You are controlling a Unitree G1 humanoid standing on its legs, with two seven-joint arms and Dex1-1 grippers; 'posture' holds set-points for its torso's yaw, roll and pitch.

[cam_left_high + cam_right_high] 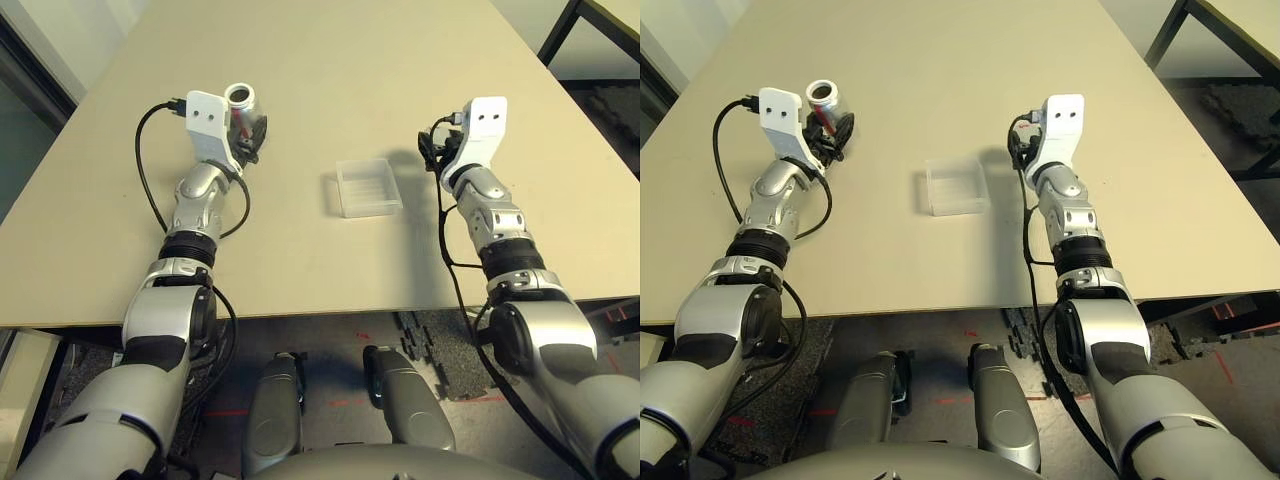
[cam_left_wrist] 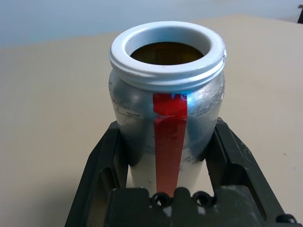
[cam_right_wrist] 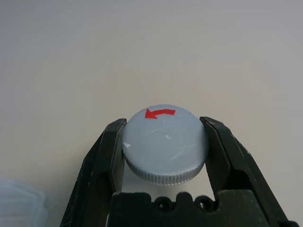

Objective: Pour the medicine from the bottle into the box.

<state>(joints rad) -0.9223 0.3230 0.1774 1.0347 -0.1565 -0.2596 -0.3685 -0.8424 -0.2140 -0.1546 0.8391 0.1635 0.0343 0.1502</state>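
Between my left gripper's fingers, bottle: the silver-grey bottle [image 2: 130,109] is clasped on both sides, its mouth uncovered and facing up, its neck ringed in white.
Bottle marking: a red strip [image 2: 170,142] runs down the side, beginning just under the neck.
Bottle interior: dark amber-brown within the opening; I cannot make out the contents.
Left gripper: my left gripper [image 2: 165,146] is closed on the bottle's body, below the neck, one black finger against each side.
Bottle position: over the left part of the bench, to the left of the box and farther from my body than it.
Box: the clear plastic box [image 1: 368,188] sits on the bench between my two grippers, nearer my body than either, open side up, touching neither.
Box contents: I cannot make out any pills inside.
Right gripper: my right gripper [image 3: 164,146] is closed on the cap, which is pinched at its edges between the two black fingers.
Cap: the round grey cap [image 3: 165,142] has a ribbed rim, and its flat top bears a red arrow [image 3: 160,113]. It is well apart from the bottle.
Bench: pale beige bench [image 1: 300,270], plain surface, running beneath both grippers.
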